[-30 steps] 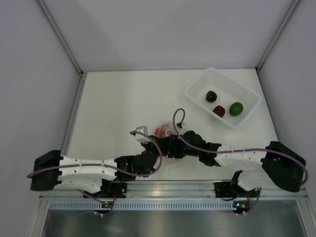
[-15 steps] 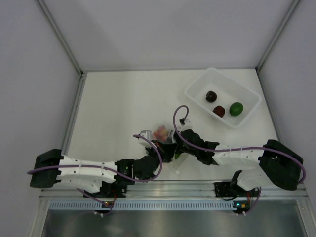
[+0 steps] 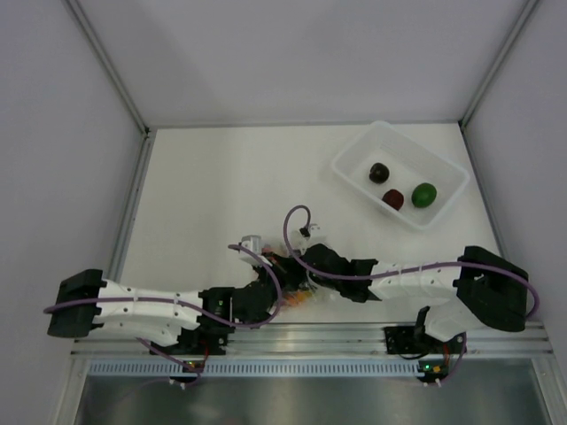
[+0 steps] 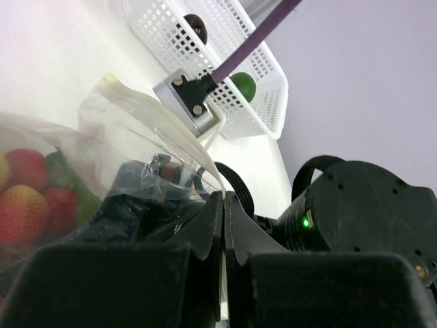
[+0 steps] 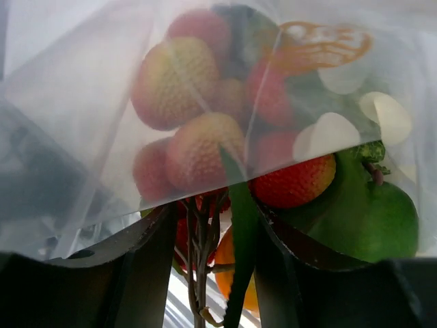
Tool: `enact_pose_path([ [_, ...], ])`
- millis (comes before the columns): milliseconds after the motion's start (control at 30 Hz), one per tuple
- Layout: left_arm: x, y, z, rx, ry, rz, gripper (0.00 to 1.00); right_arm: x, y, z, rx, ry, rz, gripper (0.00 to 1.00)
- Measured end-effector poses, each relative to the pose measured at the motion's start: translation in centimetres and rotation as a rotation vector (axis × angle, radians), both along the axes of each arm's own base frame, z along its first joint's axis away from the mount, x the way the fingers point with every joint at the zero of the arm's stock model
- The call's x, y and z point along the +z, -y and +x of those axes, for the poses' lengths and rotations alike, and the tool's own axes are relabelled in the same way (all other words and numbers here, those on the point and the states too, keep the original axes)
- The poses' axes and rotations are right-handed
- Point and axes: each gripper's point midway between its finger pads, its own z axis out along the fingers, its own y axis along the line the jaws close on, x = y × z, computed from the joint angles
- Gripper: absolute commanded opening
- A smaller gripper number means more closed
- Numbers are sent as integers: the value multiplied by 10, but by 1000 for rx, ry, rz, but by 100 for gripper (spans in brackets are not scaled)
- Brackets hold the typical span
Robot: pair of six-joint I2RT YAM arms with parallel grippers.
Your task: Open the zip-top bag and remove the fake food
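The clear zip-top bag (image 4: 102, 137) hangs crumpled between the two grippers near the table's front edge (image 3: 297, 285). My left gripper (image 4: 223, 196) is shut, with a thin edge of the bag's film pinched between its fingers. The fake food (image 5: 293, 181) is a cluster of red bumpy pieces with a green leaf, an orange piece and a green round piece (image 5: 382, 219); part of it lies behind the bag (image 5: 82, 82) and part hangs below its edge. My right gripper (image 5: 215, 212) is closed part-way on the cluster's stems and leaf. In the top view both grippers' tips are hidden under the wrists.
A white perforated tub (image 3: 407, 164) stands at the back right with a dark round piece, a maroon one and a green one in it; it also shows beyond the bag in the left wrist view (image 4: 205, 41). The metal rail (image 3: 310, 336) runs close in front of the grippers.
Both grippers, with the bag and the food between them, have stayed about where they were. An orange piece now shows below the bag.
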Motion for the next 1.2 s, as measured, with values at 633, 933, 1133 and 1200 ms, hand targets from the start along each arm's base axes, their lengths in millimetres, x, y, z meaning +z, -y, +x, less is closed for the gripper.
enact_pose_path([
  [633,-14,-21,7,82,-7,29,0,-21,-6,-35,210,-13,-114,14],
  [933,-13,-26,7,88,-6,27,0,-19,-3,-37,227,-6,-128,0],
  [1133,-5,-33,6,90,-6,-14,0,-7,13,-36,231,14,-189,0],
  [1200,-4,-34,7,95,-2,-16,0,-2,17,-35,238,27,-215,0],
])
